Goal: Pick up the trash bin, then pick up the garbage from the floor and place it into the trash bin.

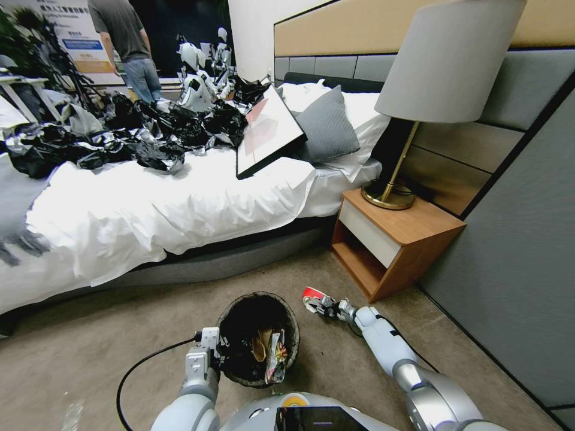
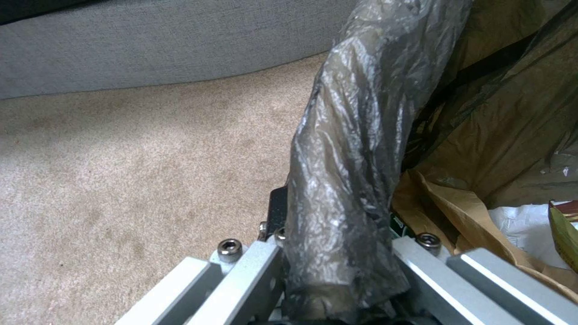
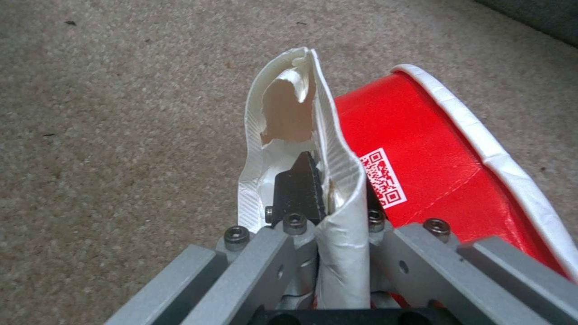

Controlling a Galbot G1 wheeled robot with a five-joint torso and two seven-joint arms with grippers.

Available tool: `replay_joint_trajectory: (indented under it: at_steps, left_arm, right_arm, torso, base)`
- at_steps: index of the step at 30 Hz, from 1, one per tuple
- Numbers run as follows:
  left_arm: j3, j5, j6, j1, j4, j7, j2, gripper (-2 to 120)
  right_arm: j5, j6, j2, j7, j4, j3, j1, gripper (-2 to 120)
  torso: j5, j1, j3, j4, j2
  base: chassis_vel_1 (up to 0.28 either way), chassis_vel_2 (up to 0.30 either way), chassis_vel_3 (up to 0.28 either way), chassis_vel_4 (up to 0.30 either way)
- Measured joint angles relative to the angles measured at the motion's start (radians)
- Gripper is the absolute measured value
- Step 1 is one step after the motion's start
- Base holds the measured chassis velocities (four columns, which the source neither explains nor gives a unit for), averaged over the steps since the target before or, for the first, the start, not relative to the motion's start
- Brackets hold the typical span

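The trash bin (image 1: 259, 338) sits low in front of the robot, over the beige floor (image 1: 90, 353), near the long side of a bed (image 1: 150, 209). A black bag (image 2: 355, 149) lines the bin and folds over its rim. The left gripper (image 1: 211, 353) is at the bin's left side. It is closed on the rim, with the bag squeezed between its fingers (image 2: 265, 266). Inside the bin lie some brown paper (image 2: 445, 212), a white bit and a snack wrapper (image 1: 277, 356).

The right gripper (image 1: 320, 305) is stretched out to the right of the bin, just above the floor and close to a wooden nightstand (image 1: 392, 239). It is pinched shut on a crushed red and white paper cup (image 3: 421, 153). One black finger (image 3: 298, 189) is inside the cup and the other is outside, with the white rim pressed flat between them. The cup has a small square code printed on its red side.

A lamp (image 1: 431, 90) stands on the nightstand. Shiny black bags (image 1: 150, 137) are heaped on the bed, next to a framed picture (image 1: 269, 131) and a grey pillow (image 1: 326, 129).
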Motion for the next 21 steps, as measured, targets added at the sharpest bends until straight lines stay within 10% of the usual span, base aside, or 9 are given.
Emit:
replay_joint_trajectory:
  at_steps: [11, 21]
  left_arm:
    - [0.001, -0.004, -0.001, -0.005, 0.005, -0.001, 0.003, 0]
    - [0.001, -0.037, 0.012, -0.013, 0.019, -0.001, 0.019, 0]
  right_arm:
    - [0.106, 0.019, -0.014, 0.033, 0.129, -0.009, -0.062, 0]
    - [0.420, 0.046, -0.044, 0.079, 0.577, -0.024, -0.228, 0]
  torso:
    - [0.0001, 0.000, 0.000, 0.0001, 0.000]
    - [0.0000, 0.000, 0.000, 0.0002, 0.000]
  base:
    - [0.000, 0.000, 0.000, 0.000]
    - [0.000, 0.000, 0.000, 0.000]
